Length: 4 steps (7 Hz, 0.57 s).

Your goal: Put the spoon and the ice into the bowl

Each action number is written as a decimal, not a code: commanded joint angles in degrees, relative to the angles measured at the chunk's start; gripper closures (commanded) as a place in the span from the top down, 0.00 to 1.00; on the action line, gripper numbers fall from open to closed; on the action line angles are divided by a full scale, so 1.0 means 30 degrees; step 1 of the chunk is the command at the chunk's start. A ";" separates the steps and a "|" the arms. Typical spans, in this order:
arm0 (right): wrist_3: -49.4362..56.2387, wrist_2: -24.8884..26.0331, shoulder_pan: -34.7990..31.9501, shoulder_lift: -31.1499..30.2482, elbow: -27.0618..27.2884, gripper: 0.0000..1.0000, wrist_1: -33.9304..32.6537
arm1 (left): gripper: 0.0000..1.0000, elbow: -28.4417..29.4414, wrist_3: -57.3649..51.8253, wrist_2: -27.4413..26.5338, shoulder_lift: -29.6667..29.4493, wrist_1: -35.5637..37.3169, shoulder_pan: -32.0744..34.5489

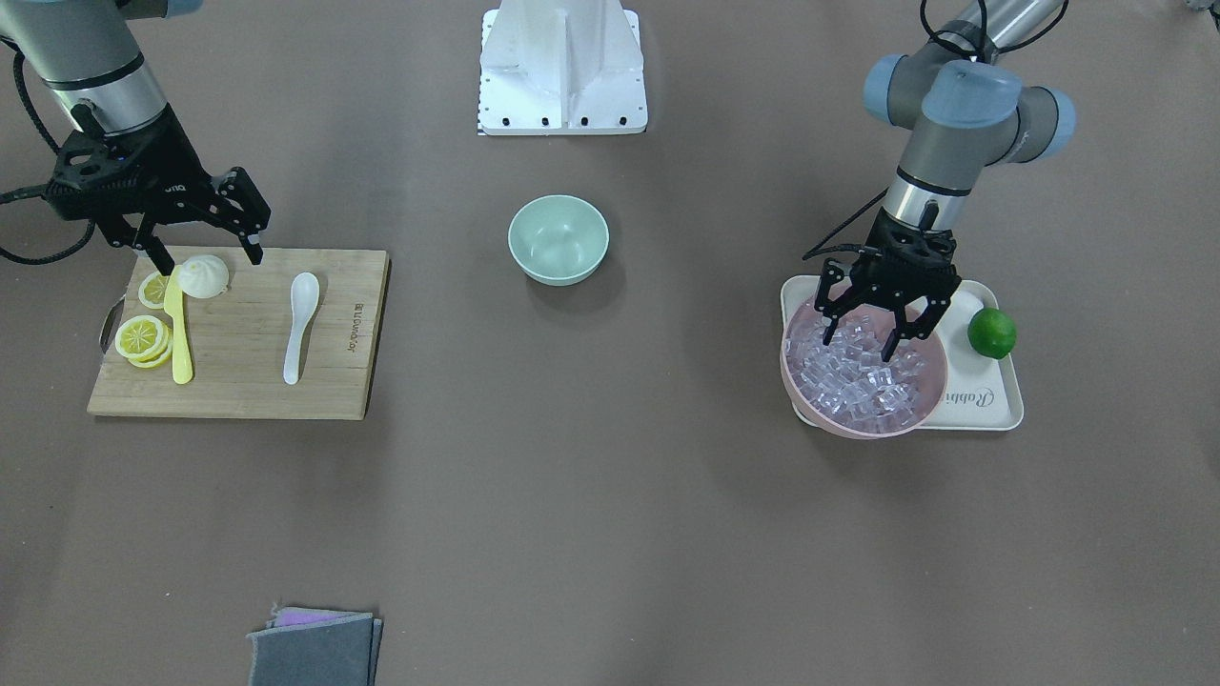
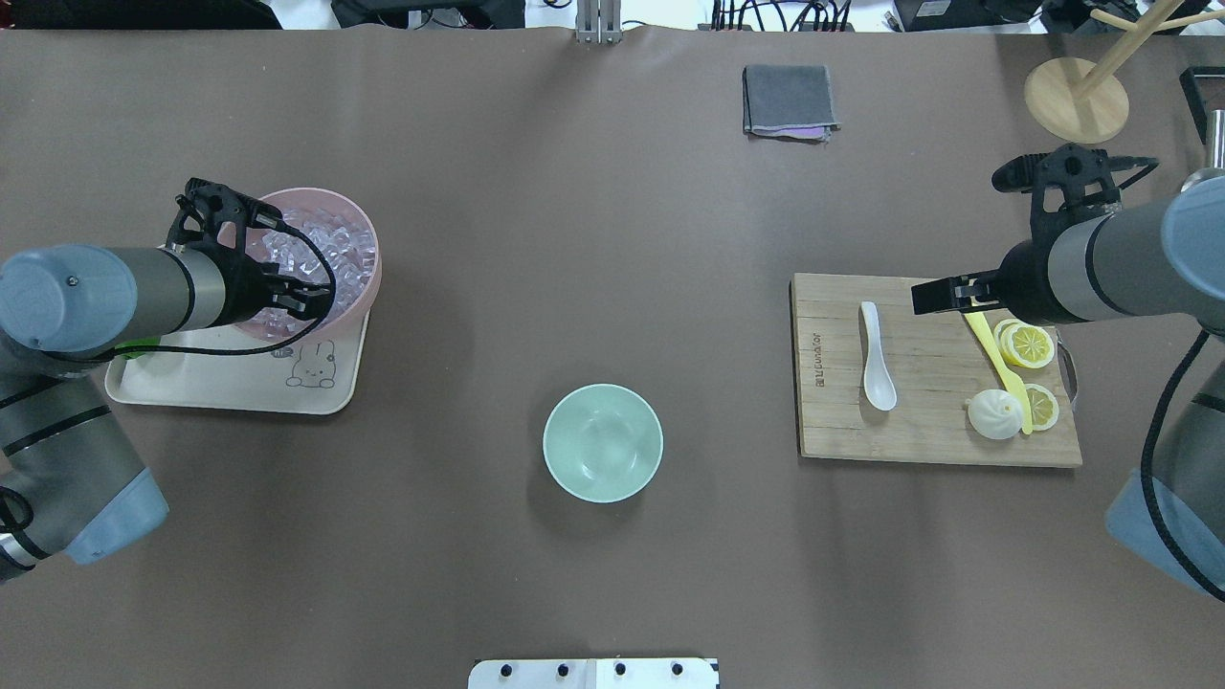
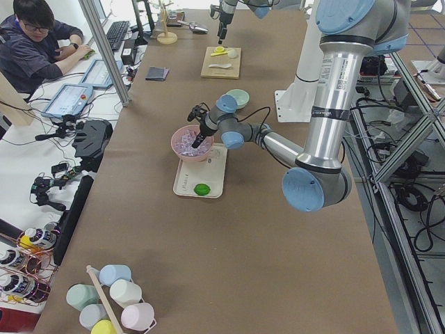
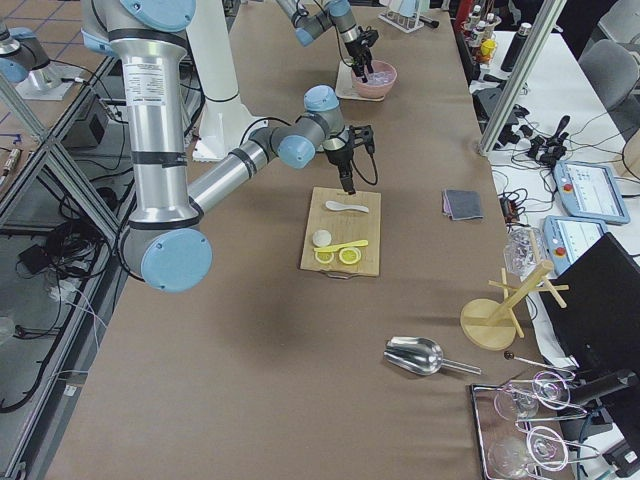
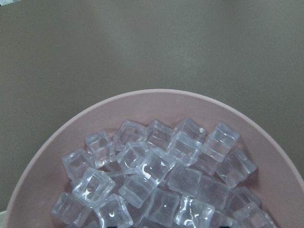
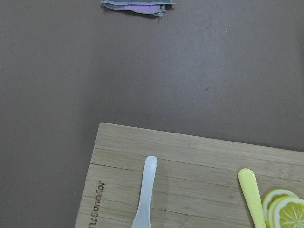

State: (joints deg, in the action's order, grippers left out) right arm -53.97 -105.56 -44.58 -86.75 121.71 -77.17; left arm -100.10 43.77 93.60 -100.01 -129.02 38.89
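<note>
Spreading broad and matte, the brown surface (image 1: 610, 514) leaves open room all round the smooth mint bowl (image 1: 559, 238) at its middle, well apart from the wooden board (image 1: 238, 386) and the pink bowl (image 1: 858, 433). The left hand (image 1: 861, 341) points down, fingers apart, tips at the glassy ice (image 1: 858, 386) heaped in the pink bowl. The right hand (image 1: 208, 259) hangs tilted over the board's edge, fingers apart, with the white spoon (image 1: 301, 324) lying flat on the board nearby.

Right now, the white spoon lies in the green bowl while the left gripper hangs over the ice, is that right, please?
Not quite: the spoon lies on the cutting board, as the overhead view shows; the left gripper does hang over the ice.
</note>
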 commanded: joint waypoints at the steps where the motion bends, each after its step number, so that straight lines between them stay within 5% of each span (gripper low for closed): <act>1: -0.0028 0.0000 0.0007 0.0001 -0.0023 1.00 0.0000 | 0.69 -0.0002 0.0030 -0.0469 -0.0002 0.0000 -0.0424; 2: 0.0000 0.0000 0.0007 0.0001 0.0006 1.00 0.0000 | 0.60 -0.0002 0.0059 -0.0469 -0.0002 0.0000 -0.0425; 4: -0.0029 0.0000 0.0007 0.0059 0.0006 1.00 0.0000 | 0.20 -0.0060 0.0030 -0.0498 -0.0002 -0.0029 -0.0425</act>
State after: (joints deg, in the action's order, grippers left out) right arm -54.03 -105.56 -44.56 -86.70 121.72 -77.17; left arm -100.16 43.88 92.20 -100.02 -129.04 37.66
